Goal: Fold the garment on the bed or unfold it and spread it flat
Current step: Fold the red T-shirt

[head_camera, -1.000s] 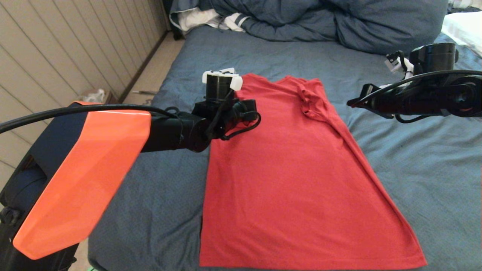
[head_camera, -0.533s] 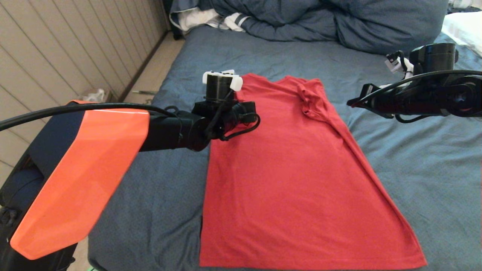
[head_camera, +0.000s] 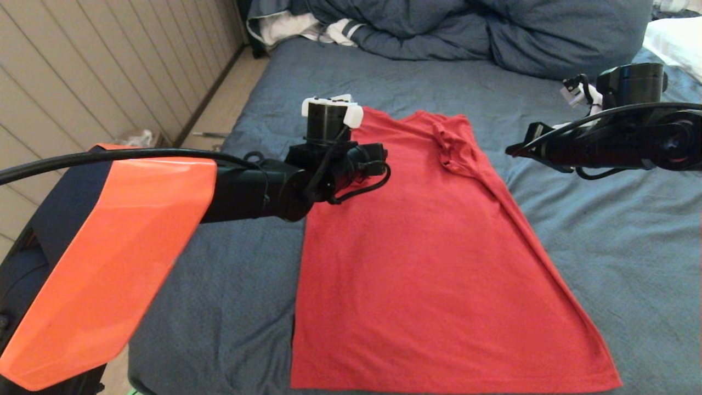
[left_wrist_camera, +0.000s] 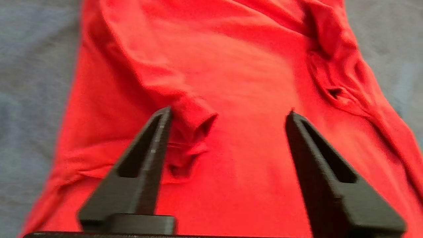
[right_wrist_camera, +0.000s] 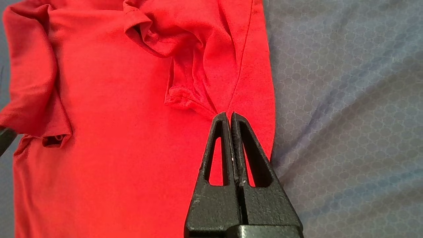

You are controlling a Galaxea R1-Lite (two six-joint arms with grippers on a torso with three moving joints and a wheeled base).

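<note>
Head view: the red garment [head_camera: 417,263] lies on the slate-blue bed [head_camera: 630,263], both sleeves folded in over the body, collar end toward the far side and hem near the bed's near edge. A bunched dark-blue duvet [head_camera: 493,33] lies across the far end of the bed, with a white striped cloth [head_camera: 307,27] at its left. The left arm reaches in from the near left to the garment's far-left shoulder; the right arm hangs over the bed to the right of the garment. In this view only the right gripper's fingers can be seen, as the left's are hidden behind its own wrist. Left wrist view: the left gripper [left_wrist_camera: 228,114] is over the garment [left_wrist_camera: 238,82] with its two fingers [left_wrist_camera: 155,145] wide apart and nothing held between them; the folded-in left sleeve's open cuff lies just beside one fingertip, a fold concealed in the head view by the arm. Right wrist view: the right gripper [right_wrist_camera: 228,115] has its fingers pressed together, with no cloth between them, above the garment's [right_wrist_camera: 109,132] right edge near the folded-in right sleeve; it also shows the sheet's [right_wrist_camera: 347,115] fine honeycomb pattern.
</note>
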